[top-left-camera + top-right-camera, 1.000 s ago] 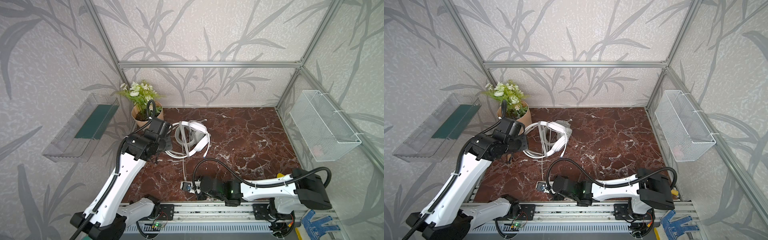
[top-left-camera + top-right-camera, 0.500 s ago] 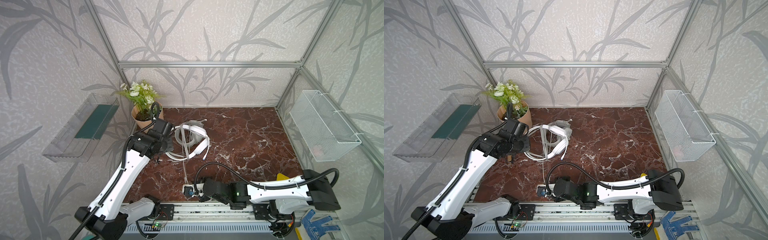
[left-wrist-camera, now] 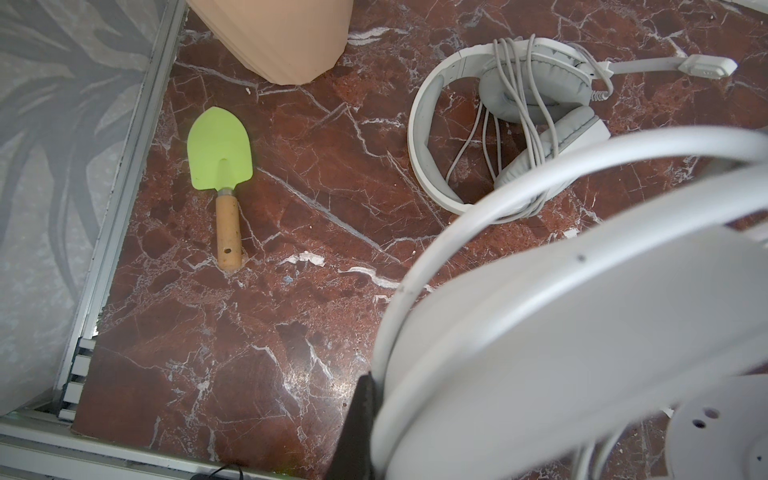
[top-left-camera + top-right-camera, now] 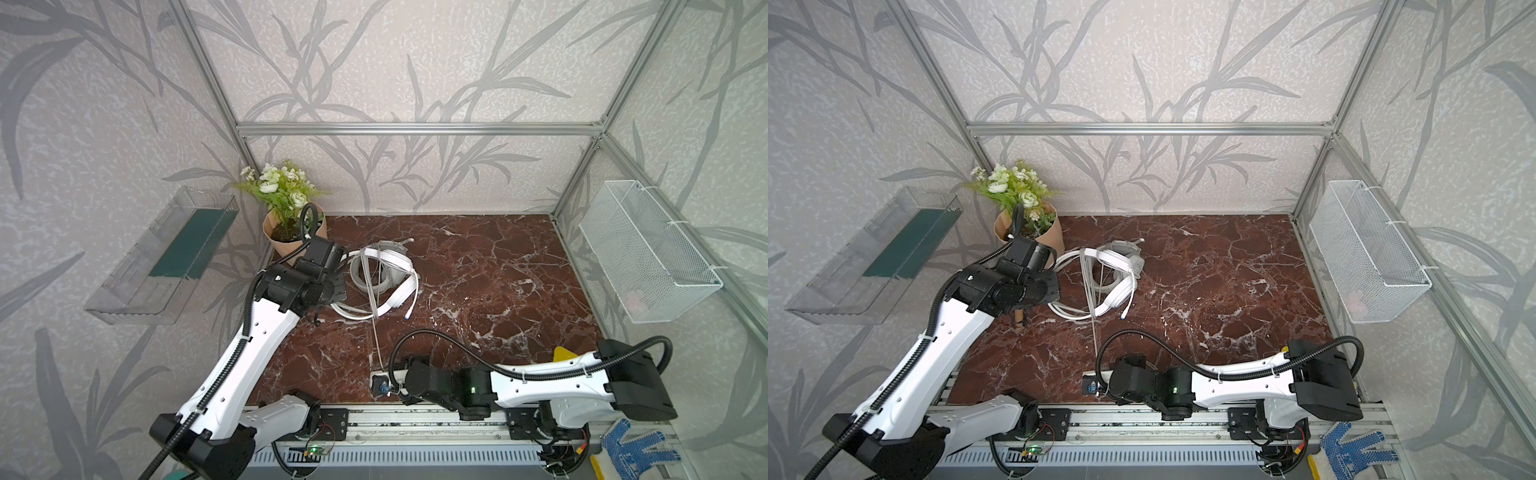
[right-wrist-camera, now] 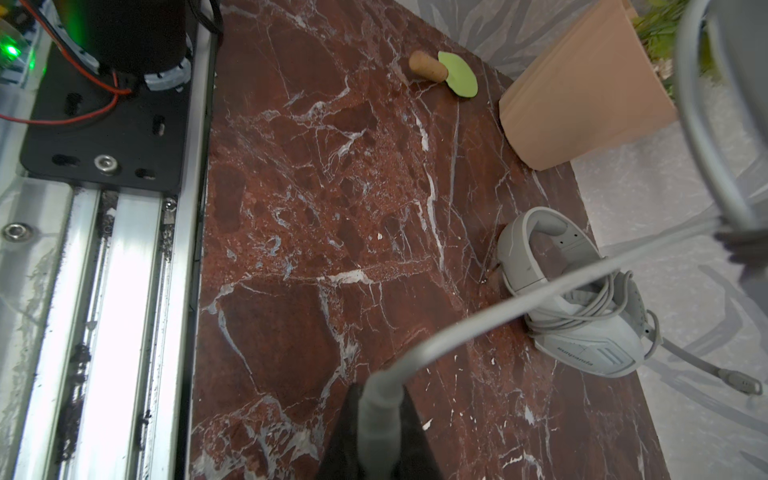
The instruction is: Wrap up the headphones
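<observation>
We were winding the cord (image 5: 478,320). Our left gripper (image 3: 359,415) was clamped on the white headset (image 3: 582,316), near the pot (image 3: 282,37). Our right gripper (image 5: 378,424) pinched the cord, pulled straight. The grey headset (image 3: 557,83) lay wrapped beside it. Next, we thought, the cord must loop round the band.

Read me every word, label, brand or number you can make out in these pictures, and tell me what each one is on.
"munyanda" (small grey print, first letters uncertain): on the outer shell of an ear cup of the grey headset, seen in the right wrist view.
In both top views and the left wrist view that print is hidden or too small to read.
No other readable text in any view.
</observation>
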Action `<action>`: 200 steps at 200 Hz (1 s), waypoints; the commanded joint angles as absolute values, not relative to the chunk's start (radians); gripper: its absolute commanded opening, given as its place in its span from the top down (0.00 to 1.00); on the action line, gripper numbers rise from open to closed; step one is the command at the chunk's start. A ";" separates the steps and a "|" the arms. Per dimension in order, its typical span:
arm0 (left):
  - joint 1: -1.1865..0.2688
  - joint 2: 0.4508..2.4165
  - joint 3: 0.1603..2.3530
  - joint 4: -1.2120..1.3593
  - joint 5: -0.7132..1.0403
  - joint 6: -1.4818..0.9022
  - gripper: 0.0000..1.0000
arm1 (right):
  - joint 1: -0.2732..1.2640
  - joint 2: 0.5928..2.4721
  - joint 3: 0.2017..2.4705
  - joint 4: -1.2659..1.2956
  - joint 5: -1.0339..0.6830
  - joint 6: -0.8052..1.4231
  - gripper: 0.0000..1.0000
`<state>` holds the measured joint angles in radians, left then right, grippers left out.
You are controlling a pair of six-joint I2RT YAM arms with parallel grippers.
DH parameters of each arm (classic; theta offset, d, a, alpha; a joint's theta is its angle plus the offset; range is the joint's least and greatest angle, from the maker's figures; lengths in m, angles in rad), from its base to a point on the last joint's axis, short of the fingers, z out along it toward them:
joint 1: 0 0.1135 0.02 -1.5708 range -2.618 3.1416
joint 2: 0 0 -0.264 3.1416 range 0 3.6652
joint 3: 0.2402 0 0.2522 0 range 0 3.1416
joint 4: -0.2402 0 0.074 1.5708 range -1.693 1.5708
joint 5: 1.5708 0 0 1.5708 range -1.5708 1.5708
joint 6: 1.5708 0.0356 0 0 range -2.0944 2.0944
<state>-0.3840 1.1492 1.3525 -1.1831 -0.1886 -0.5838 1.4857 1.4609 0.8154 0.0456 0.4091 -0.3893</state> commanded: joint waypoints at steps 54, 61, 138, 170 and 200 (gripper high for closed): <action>-0.371 1.160 1.352 -1.116 -0.190 -0.595 1.00 | 1.497 1.416 0.855 -0.043 0.214 -0.358 1.00; -0.370 1.163 1.348 -1.112 -0.186 -0.592 1.00 | 1.501 1.410 0.860 -0.042 0.192 -0.363 1.00; -0.369 1.201 1.284 -1.091 -0.143 -0.573 1.00 | 1.513 1.370 0.925 -0.062 0.379 -0.529 1.00; -0.370 1.208 1.243 -1.080 -0.128 -0.566 1.00 | 1.513 1.377 0.980 -0.088 0.498 -0.607 1.00; -0.369 1.213 1.216 -1.069 -0.111 -0.559 1.00 | 1.513 1.392 1.013 -0.071 0.574 -0.720 1.00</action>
<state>-0.3763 1.2137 1.2232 -1.1393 -0.1276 -0.5564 1.4982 1.3884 0.9676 -0.0799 0.4812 -0.5995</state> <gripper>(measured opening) 0.069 0.127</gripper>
